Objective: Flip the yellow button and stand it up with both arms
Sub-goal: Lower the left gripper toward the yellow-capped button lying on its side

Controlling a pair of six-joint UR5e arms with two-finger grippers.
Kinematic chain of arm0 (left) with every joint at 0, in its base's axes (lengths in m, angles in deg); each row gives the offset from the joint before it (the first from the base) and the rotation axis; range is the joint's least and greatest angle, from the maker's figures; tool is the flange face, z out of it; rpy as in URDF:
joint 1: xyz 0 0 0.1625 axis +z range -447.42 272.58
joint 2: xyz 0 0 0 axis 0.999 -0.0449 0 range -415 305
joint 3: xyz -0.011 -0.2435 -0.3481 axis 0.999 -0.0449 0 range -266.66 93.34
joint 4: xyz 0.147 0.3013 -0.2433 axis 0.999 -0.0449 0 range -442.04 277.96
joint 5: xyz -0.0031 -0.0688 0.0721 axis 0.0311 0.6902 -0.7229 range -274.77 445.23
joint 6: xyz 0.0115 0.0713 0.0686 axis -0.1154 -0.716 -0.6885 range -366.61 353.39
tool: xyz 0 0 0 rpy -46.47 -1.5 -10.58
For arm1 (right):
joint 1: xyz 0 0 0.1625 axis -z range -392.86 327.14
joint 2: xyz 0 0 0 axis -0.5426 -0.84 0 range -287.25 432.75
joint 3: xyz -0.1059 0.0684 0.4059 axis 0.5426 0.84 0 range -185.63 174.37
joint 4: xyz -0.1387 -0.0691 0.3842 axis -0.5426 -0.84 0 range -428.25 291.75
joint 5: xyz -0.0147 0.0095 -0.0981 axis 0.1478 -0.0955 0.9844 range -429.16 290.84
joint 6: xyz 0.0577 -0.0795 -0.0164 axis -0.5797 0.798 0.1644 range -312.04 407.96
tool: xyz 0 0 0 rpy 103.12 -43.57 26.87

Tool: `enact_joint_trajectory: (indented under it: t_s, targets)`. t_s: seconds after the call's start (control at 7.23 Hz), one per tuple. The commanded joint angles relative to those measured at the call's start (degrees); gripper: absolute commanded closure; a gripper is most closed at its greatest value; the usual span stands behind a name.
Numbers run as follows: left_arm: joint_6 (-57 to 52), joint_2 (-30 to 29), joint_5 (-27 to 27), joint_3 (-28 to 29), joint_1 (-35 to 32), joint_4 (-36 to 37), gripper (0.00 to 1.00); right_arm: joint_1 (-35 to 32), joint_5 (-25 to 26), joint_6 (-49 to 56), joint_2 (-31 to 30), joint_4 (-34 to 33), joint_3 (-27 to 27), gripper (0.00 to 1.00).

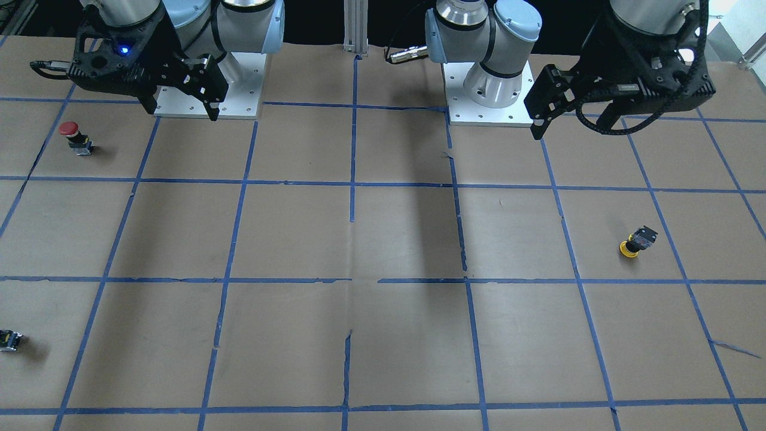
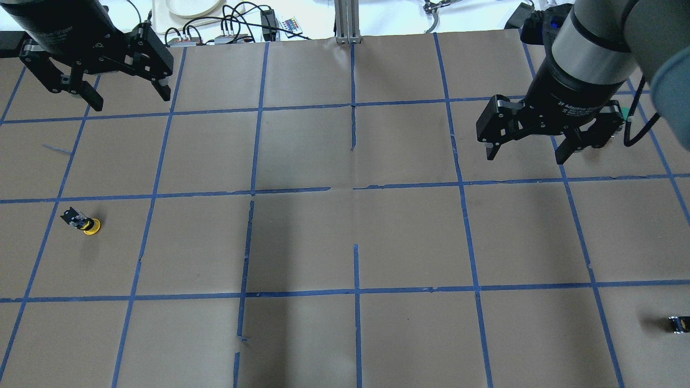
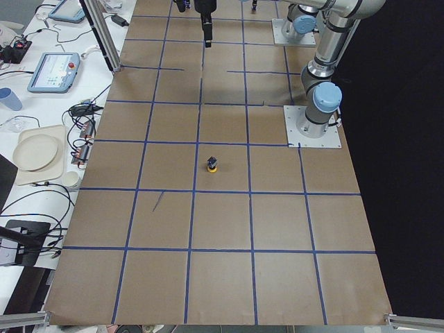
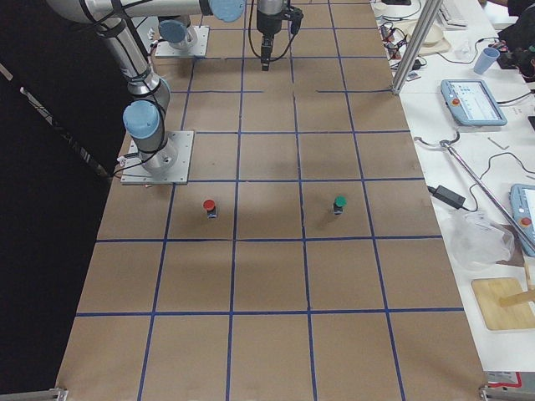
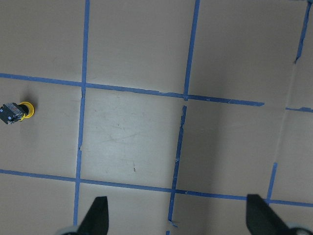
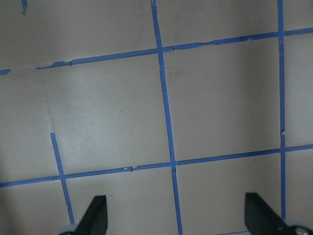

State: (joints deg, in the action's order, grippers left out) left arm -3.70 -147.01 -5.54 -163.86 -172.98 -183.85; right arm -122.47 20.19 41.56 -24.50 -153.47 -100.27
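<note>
- Overhead: I am holding my left gripper (image 2: 132, 99) high over the far left of the table (image 2: 302, 242), jaws spread and empty. My right gripper (image 2: 525, 156) is hanging the same way on the right. The yellow button (image 2: 82, 221) is standing upside down on my left side, well apart from both.
- Front-facing: its cap is resting low and its black body is pointing up. The red button (image 1: 72, 134) is standing far off on my right.
- Left side: the yellow button is standing out from my near arm's base, alone.
- Right side: it is not showing.
- Left wrist: it is sitting at the left edge, well off from my fingers (image 5: 98, 215).
- Right wrist: only taped paper is showing between my spread fingers.
- I am judging that I am just starting the approach. The next move calls for my left arm to swing over and descend, jaws lined across the body.
</note>
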Motion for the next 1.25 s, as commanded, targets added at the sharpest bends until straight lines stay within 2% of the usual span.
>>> enact_joint_trajectory:
  t_s: [0.0, 0.55, 0.83, 1.11]
  targets:
    - [0.0, -0.3, 0.5, 0.1, 0.0, 0.0, 0.0, 0.0, 0.1, 0.1, 0.0, -0.7, 0.0, 0.0]
    - [-3.4, -1.0, -0.2, -0.3, 2.0, 0.1, 0.0, 0.0, 0.1, 0.1, 0.0, -1.3, 0.0, 0.0]
    - [-13.8, -1.1, 0.0, -1.5, 8.2, 0.1, 0.0, 0.0, 0.1, 0.0, 0.0, -2.9, -0.1, 0.0]
    - [-29.6, -0.7, 0.2, -5.8, 19.0, 1.0, 0.01, 0.0, 0.1, 0.0, 0.0, -2.9, -0.1, 0.0]
